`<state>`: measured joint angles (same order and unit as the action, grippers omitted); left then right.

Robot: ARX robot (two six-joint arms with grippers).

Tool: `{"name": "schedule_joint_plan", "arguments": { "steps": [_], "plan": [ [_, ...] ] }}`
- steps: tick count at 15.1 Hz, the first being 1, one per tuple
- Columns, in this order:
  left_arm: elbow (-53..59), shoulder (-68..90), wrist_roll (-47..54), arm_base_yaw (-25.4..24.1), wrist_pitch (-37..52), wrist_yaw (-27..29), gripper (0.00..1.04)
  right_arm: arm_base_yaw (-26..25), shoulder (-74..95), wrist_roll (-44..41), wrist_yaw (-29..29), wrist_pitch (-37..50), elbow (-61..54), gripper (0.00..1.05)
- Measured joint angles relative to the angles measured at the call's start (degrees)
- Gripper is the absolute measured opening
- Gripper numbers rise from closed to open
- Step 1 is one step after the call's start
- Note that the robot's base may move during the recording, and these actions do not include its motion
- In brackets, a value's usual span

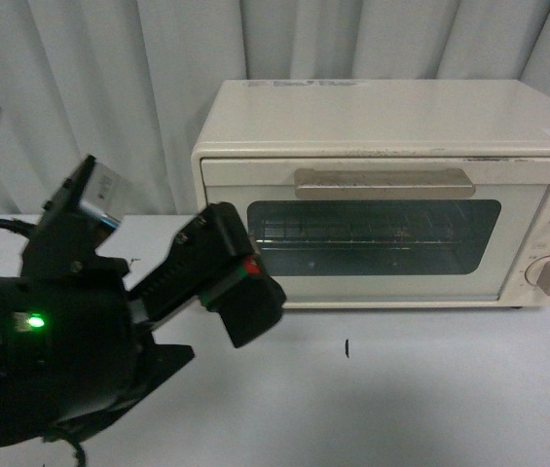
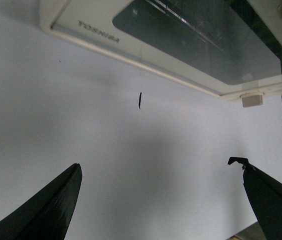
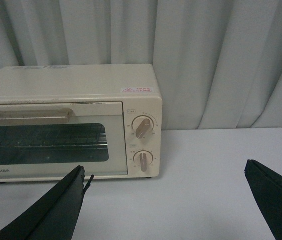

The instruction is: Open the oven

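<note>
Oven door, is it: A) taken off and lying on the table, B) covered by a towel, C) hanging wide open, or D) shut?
D: the oven door stands upright and flush with the front of the box. Its bar handle is up at the top, and the rack shows only through the glass.

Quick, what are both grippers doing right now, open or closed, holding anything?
Left gripper: open, holding nothing.
Right gripper: open, holding nothing.
</note>
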<state>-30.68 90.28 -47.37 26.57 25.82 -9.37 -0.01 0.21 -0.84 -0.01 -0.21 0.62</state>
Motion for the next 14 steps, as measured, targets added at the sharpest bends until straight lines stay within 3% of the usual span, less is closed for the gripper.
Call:
{"name": "schedule_joint_plan", "arguments": {
  "steps": [6, 14],
  "plan": [
    [-1.90, 15.72, -14.34, 3.39, 5.49, 3.28, 0.98, 0.00, 0.00, 0.00, 0.00, 0.00, 0.00, 0.98],
    [-4.46, 22.97, -30.80, 6.19, 10.25, 5.57, 0.98, 0.00, 0.00, 0.00, 0.00, 0.00, 0.00, 0.98]
  ]
}}
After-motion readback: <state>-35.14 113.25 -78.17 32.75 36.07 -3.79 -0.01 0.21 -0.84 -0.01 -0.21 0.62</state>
